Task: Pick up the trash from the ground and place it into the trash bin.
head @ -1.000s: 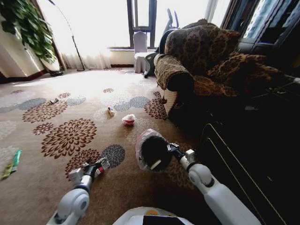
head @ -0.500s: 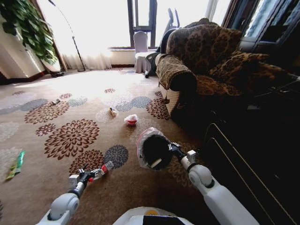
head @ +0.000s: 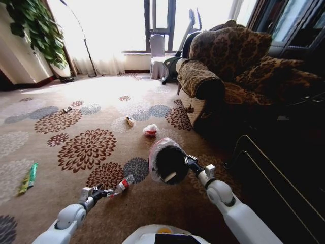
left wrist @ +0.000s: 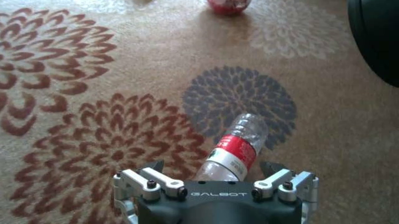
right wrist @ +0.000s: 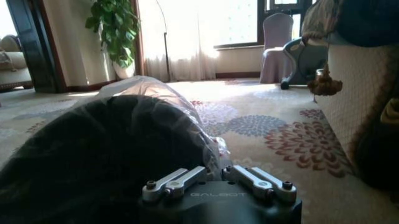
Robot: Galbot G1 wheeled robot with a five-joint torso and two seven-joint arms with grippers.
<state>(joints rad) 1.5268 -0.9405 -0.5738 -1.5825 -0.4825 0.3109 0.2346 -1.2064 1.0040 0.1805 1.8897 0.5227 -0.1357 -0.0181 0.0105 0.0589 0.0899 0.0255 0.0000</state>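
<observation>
Carpeted living room w/ big flower patterns, sofa on the right, plant far left by bright windows.

Step in hand, as I read it: bottle is not yet picked up, bin is held, drop-in not yet done. Left gripper sits low near the carpet, fingers open around a clear bottle; in the left wrist view the bottle sticks out from between the jaws, red label, crinkled clear body, pointing away from the wrist. Right gripper holds the bin by its rim, tilted so the black mouth faces the camera; fingers look pinched narrow on the rim in the right wrist view, bag puffed over the edge.

Bottle and bin are near each other but apart. Next move prob. calls for gripping bottle, bringing it over the bin mouth, then letting go; tilted bin may want levelling so it doesn't roll out.

Other trash on the floor: white-red wad, yellowish scrap, green wrapper well off left.
</observation>
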